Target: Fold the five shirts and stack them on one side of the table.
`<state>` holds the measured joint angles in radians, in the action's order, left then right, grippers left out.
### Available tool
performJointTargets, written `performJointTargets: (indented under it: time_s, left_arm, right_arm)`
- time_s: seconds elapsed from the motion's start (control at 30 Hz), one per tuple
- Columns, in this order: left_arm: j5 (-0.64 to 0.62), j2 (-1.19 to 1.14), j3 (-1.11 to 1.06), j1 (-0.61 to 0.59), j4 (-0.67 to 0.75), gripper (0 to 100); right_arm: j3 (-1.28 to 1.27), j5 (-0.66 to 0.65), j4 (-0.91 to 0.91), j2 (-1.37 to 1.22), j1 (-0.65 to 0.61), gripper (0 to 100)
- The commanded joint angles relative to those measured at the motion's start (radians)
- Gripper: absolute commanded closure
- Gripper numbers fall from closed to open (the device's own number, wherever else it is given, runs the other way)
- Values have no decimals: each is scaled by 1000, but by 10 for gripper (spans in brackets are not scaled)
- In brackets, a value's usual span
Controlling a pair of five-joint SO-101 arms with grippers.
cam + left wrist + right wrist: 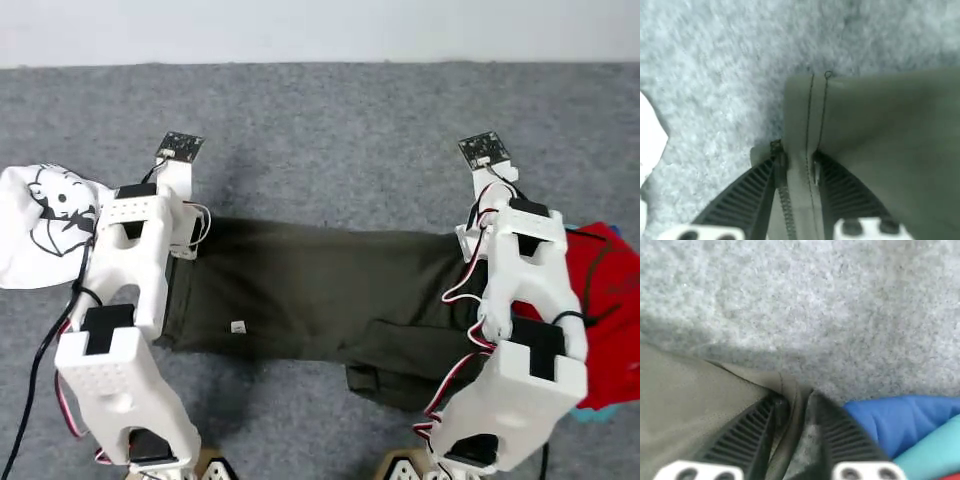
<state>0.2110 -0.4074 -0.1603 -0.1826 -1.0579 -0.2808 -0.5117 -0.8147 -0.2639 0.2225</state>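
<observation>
White crumpled shirt with black print (40, 225) bunched at far left of grey felt table (350, 120); left gripper (796, 161) pinched narrow on stitched zip edge of dark olive cotton trousers (310, 290), which lie spread across the middle between both arms; right gripper (794, 401) likewise clamped on their opposite edge; red shirt (605, 290) and blue cloth (900, 415) just beside; fabric likely light, limp, sags if slack; hems give the firmest hold.
</observation>
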Motion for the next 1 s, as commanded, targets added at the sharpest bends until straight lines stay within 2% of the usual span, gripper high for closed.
performJointTargets:
  time_s: [0.0,0.13,0.23,0.4,0.53,0.67,0.83,0.97]
  left_arm:
    - [-12,78,99,-8,-75,932]
    - [-12,201,203,-8,-213,941]
    - [-12,273,225,-6,-253,941]
    - [-12,270,222,48,-207,941]
    - [-12,187,223,135,-133,941]
    - [-35,64,225,180,-83,941]
    - [-32,-54,236,138,-81,942]
    - [-40,-52,283,77,-114,942]
  right_arm:
    - [68,46,-114,53,25,785]
    - [87,63,-211,124,24,785]
    - [83,64,-239,150,10,785]
    - [71,66,-239,157,-65,786]
    - [74,89,-231,156,-131,786]
    - [75,114,-236,156,-136,786]
    - [77,100,-248,160,-68,786]
    - [114,75,-371,214,-38,786]
